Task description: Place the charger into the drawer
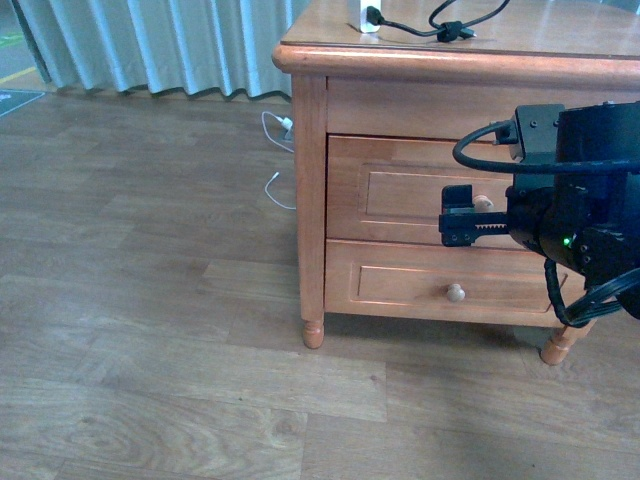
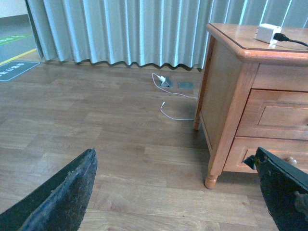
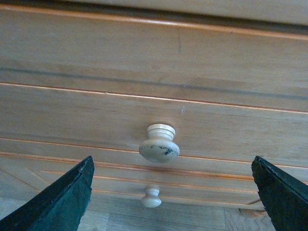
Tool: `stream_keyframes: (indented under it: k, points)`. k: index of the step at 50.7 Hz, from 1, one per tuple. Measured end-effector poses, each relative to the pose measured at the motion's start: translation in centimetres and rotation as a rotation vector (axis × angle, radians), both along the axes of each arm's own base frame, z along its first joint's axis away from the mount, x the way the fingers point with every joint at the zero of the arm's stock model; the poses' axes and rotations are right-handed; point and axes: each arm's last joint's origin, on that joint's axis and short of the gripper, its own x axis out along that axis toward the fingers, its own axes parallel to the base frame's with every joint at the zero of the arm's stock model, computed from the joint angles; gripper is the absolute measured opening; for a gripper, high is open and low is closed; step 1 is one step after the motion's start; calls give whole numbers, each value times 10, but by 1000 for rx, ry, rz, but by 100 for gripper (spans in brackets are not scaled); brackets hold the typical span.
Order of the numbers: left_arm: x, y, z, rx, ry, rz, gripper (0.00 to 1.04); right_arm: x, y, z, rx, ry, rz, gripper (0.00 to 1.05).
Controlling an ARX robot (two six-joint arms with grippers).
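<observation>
Charger (image 1: pixel 370 19): atop the cabinet (image 1: pixel 310 200)
Drawer (image 1: pixel 400 190): closed
Right gripper (image 3: pixel 171 197): fingers wide, facing the knob (image 3: pixel 159 144)
Left gripper (image 2: pixel 178 192): fingers wide, empty

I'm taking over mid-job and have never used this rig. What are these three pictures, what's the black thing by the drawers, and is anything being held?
The wide picture comes from a camera on the robot's body. The black thing is its right arm; the right gripper is lined up in front of the upper drawer, near its knob. The other two pictures come from cameras on each wrist, so the dark wedges at their edges are the jaws. In the right wrist view the jaws stand wide apart either side of the knob, not touching it. The left gripper is open too, facing the floor beside the cabinet. Nothing is held. The charger sits on the cabinet top with its black cable. Both drawers are closed.
</observation>
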Motion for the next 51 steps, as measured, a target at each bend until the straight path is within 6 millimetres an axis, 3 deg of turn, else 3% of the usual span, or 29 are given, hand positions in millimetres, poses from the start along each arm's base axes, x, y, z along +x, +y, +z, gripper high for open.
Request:
stream_keyframes:
  k: [18,43,51]
  points:
    - [0,0,0,0,0,0,99,24,-1,-12,34,0,-55,97]
    - [0,0,0,0,0,0,99,26,0,-18,52,6,-65,97]
    - [0,0,0,0,0,0,99,26,1,-18,51,6,-66,76]
